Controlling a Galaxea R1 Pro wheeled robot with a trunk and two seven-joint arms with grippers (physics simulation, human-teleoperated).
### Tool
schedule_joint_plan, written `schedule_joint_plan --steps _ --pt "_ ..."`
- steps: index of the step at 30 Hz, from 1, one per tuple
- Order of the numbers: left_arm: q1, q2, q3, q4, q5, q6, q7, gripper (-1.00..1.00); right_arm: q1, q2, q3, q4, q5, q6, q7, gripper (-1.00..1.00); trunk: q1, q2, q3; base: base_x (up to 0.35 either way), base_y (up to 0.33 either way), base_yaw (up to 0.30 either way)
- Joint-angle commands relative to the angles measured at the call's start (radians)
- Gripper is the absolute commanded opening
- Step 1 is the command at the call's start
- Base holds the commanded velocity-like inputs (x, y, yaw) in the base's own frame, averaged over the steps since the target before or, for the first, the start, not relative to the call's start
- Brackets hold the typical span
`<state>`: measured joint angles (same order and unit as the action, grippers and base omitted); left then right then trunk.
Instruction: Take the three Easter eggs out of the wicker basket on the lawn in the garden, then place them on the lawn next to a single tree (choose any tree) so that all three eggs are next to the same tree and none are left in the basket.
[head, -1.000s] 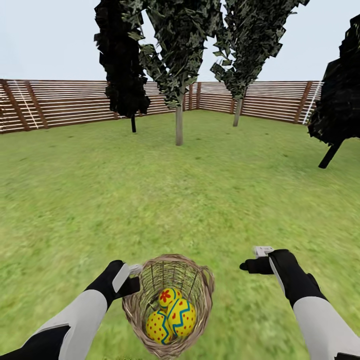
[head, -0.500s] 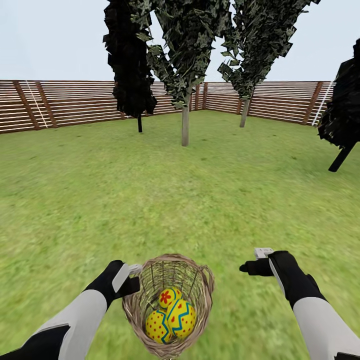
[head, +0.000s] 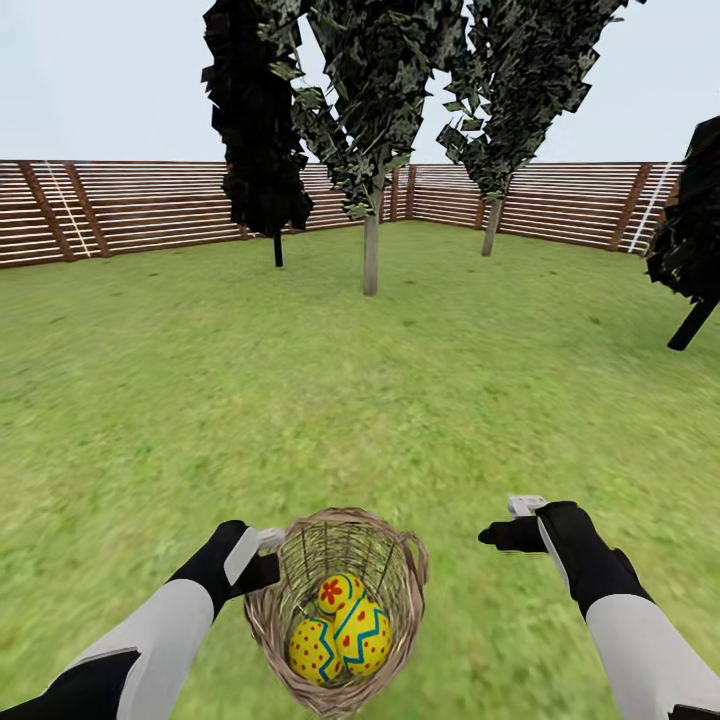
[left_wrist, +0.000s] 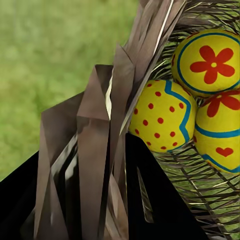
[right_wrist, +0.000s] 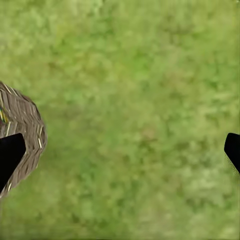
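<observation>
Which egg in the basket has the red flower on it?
The egg with the red flower is the one deepest in the wicker basket, farthest from the robot; the dotted egg and the heart egg sit nearer.

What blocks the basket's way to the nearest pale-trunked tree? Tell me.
Nothing visible does. Open lawn runs from the wicker basket, which the left gripper holds by its rim with the three Easter eggs inside, straight ahead to the tree.

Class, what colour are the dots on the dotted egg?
Red, on the dotted egg; clearest in the left wrist view.
</observation>
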<state>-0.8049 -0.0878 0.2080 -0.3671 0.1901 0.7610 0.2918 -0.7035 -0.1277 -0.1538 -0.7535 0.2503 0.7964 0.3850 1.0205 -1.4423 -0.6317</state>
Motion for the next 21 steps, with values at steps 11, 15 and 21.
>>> schedule_joint_plan --steps 11,15,21 --pt "0.000 -0.001 0.004 -0.003 0.019 0.001 0.009 -1.00 0.001 0.001 0.001 0.451 0.023 -0.261 0.005 1.00 0.001 0.000 -0.001 0.328 0.000 0.000" --pt "0.000 -0.001 0.004 -0.002 0.019 0.001 0.009 -1.00 0.017 -0.001 0.002 0.674 0.127 -0.395 0.005 1.00 0.001 0.000 -0.001 0.329 0.000 0.000" --pt "0.000 -0.001 0.004 -0.001 0.019 0.001 0.009 -1.00 0.344 0.003 0.002 0.749 0.164 -0.680 -0.109 1.00 0.001 0.000 -0.001 0.329 0.000 0.000"
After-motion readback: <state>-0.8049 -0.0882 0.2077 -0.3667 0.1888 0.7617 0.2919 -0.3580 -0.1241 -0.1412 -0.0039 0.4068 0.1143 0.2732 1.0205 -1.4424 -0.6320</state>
